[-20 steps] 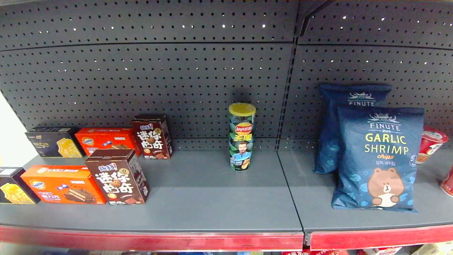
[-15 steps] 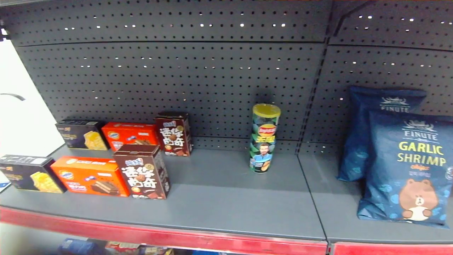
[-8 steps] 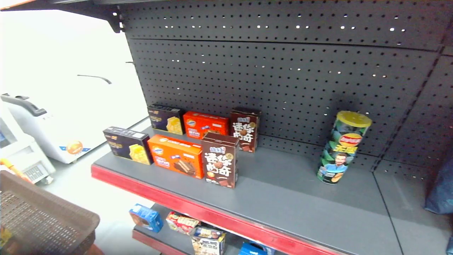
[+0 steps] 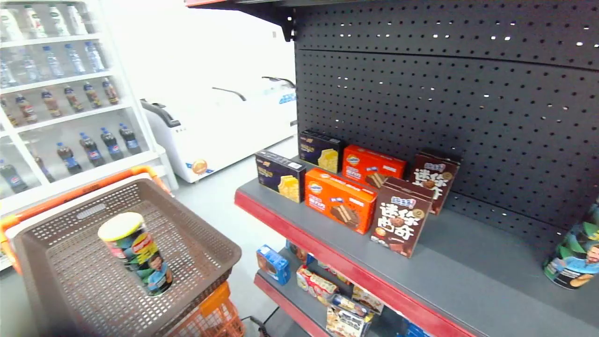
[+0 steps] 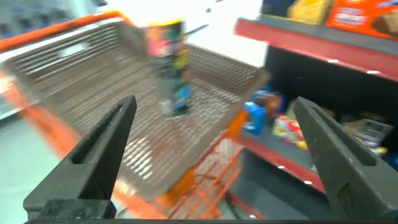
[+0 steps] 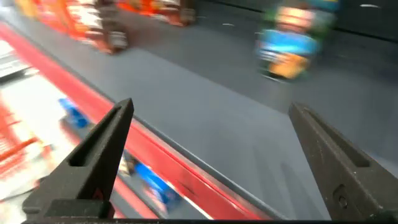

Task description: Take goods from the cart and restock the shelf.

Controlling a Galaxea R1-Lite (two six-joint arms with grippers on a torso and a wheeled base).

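One chip canister (image 4: 135, 255) stands on its base in the brown mesh basket (image 4: 206, 243) of the orange cart (image 4: 79, 189) in your head view. It is well apart from the grey shelf (image 4: 468, 281), where a shelved canister (image 4: 573, 262) of the same kind sits at the far right and the snack boxes (image 4: 341, 206) crowd the left end. The cart's canister is tall and narrow on a perforated floor, so I judge that a glancing touch on one side would tip it and send it rolling to the basket wall. In the left wrist view, your left gripper (image 5: 214, 109) has its jaws spread wide with nothing between them, facing that canister from outside the basket. If you come in too low, a finger could catch the rim and jolt the cart. If you close near the yellow lid, the smooth round wall may slip or the lid may give. In the right wrist view, your right gripper (image 6: 211, 109) is likewise spread and empty, in front of the shelf, outside the red front lip (image 6: 155, 149), with the shelved canister beyond it. A careless swing of that arm could knock the canister over or rake the boxes, so keep it away from both.
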